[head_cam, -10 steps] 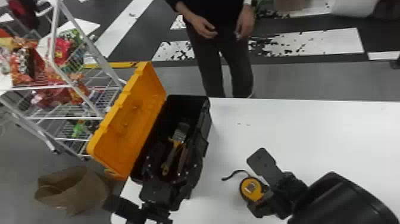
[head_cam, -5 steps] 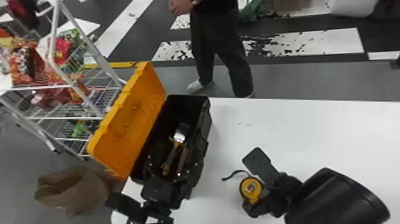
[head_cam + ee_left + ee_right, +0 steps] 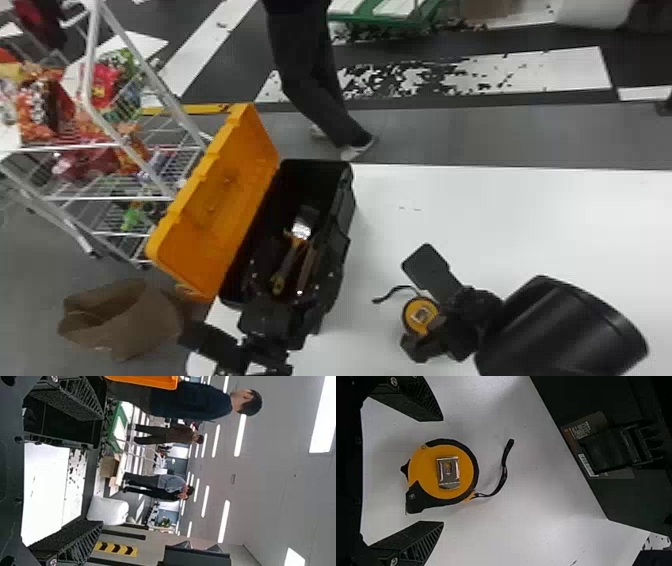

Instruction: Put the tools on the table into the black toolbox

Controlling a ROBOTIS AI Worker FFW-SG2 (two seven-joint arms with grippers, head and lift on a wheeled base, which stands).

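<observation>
In the head view my left gripper [image 3: 270,320] is at the near end of the black toolbox [image 3: 345,200]; its fingers stand wide apart in the left wrist view, where the left gripper [image 3: 100,470] has nothing between them. Inside the box lie a brush with a shiny head [image 3: 302,227] and a brown-handled tool [image 3: 307,270]. Over the white table, my right gripper [image 3: 414,302] has its fingers on either side of the yellow tape measure [image 3: 421,316]. From the right wrist, the tape measure [image 3: 449,471] lies between the spread fingers of the right gripper [image 3: 442,471], with gaps on both sides.
The toolbox's orange lid [image 3: 220,200] stands open on its left side. Left of the table [image 3: 500,215] are a wire rack [image 3: 110,200] of packaged goods and a brown paper bag [image 3: 125,320] on the floor. The tape's black strap [image 3: 504,469] points toward the toolbox.
My right gripper has shifted a little to the left around the tape measure, which stays in place. The left gripper has hardly moved.
</observation>
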